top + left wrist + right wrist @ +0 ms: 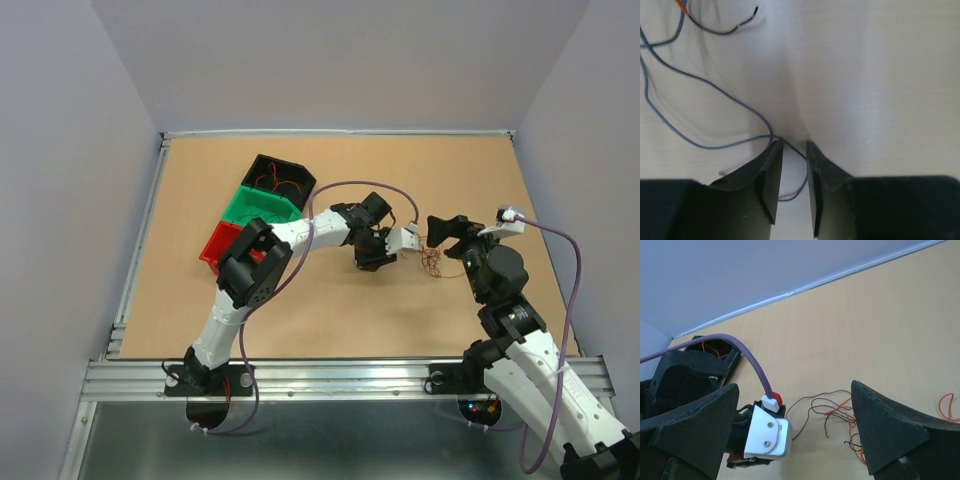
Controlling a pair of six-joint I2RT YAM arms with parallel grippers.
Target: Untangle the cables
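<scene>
The cables (432, 262) are a small bunch of thin orange, black and grey wires on the table between my two grippers. My left gripper (374, 260) points down at the table just left of the bunch. In the left wrist view, the left gripper (794, 146) has its jaws a narrow gap apart. A thin grey wire (715, 95) crosses that gap at the tips and loops between the jaws, not pinched. My right gripper (450, 235) hangs above the bunch. In the right wrist view, the right gripper (795, 386) is wide open and empty over the wires (837, 410).
Black (278, 175), green (262, 205) and red (218, 245) bins stand in a row at the left; the black one holds a few red wires. A loose orange wire (947, 407) lies right of the bunch. The left arm's purple cable (747, 360) arches over its wrist.
</scene>
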